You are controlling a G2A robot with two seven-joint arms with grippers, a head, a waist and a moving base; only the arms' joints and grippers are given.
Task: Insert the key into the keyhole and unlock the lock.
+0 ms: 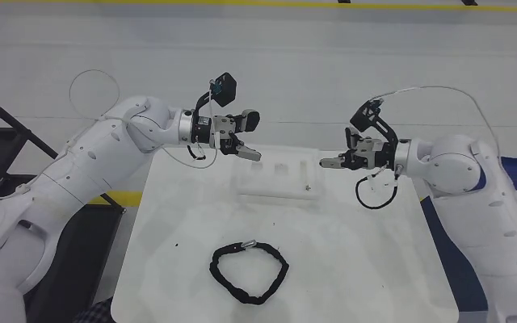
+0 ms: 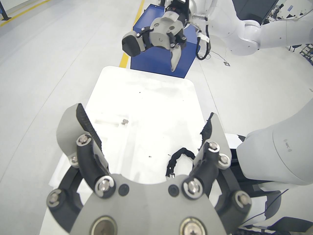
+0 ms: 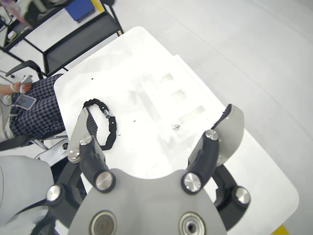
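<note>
The key (image 1: 308, 186), a small metal piece, stands at the right end of a white foam tray (image 1: 271, 192) on the far half of the bench (image 1: 380, 258). The lock (image 1: 249, 272) is a black sleeved chain closed into a loop. It lies flat by the near edge, well apart from the tray, with its silver barrel (image 3: 106, 113) at the far side of the loop. The left hand (image 2: 146, 114) hangs over the far edge, left of the tray, jaws spread wide and empty. The right hand (image 3: 156, 110) hangs just right of the key's end of the tray, likewise wide and empty. Handling, judged: the key is light, rigid, thin and probably slick. It is best pinched by its bow with the blade left free, since a loose pinch would let it twist. The chain looks floppy and heavy for its size, so it would sag if lifted by a link; better to hold the stiff barrel, close to the keyhole. Hard to make out: the keyhole itself, and which way the barrel's opening faces. The key's bow and blade are too small to tell apart, and its seating in the foam is unclear. In the left wrist view a finger cuts off part of the loop.
</note>
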